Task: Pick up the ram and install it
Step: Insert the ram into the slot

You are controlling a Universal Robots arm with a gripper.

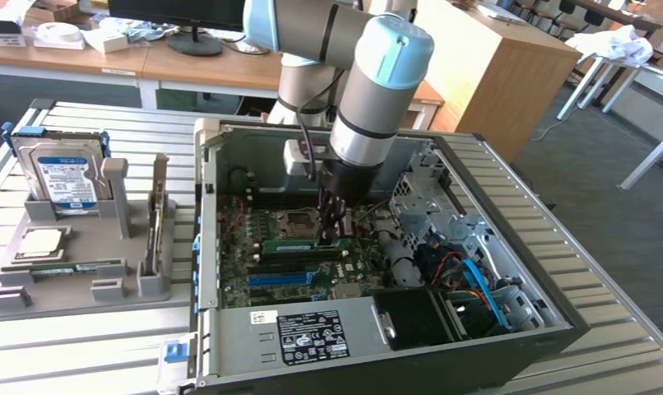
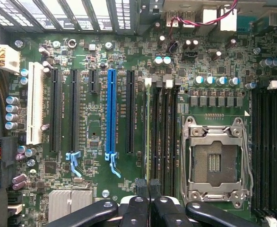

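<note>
Pressed together, my claw (image 1: pixel 334 233) reaches down into the open computer case (image 1: pixel 551 271) at the middle of the exterior view. Its tips sit at the right end of the ram (image 1: pixel 304 244), which stands on edge across the motherboard (image 1: pixel 268 284). At the exterior view's left, a second stick (image 1: pixel 62 267) stands on edge in the gray holder (image 1: pixel 79 290), below the upright hard drive (image 1: pixel 66 177).

From the wrist, I see my claw (image 2: pixel 149 187) with its black fingers (image 2: pixel 142 201) closed against each other, right over the ram (image 2: pixel 148 123). The ram shows as a thin green edge, just beside the black memory slots (image 2: pixel 164 132), between the blue slot (image 2: pixel 111 113) and the CPU socket (image 2: pixel 215 161). Whether the board is nipped between the tips, I cannot tell.
</note>
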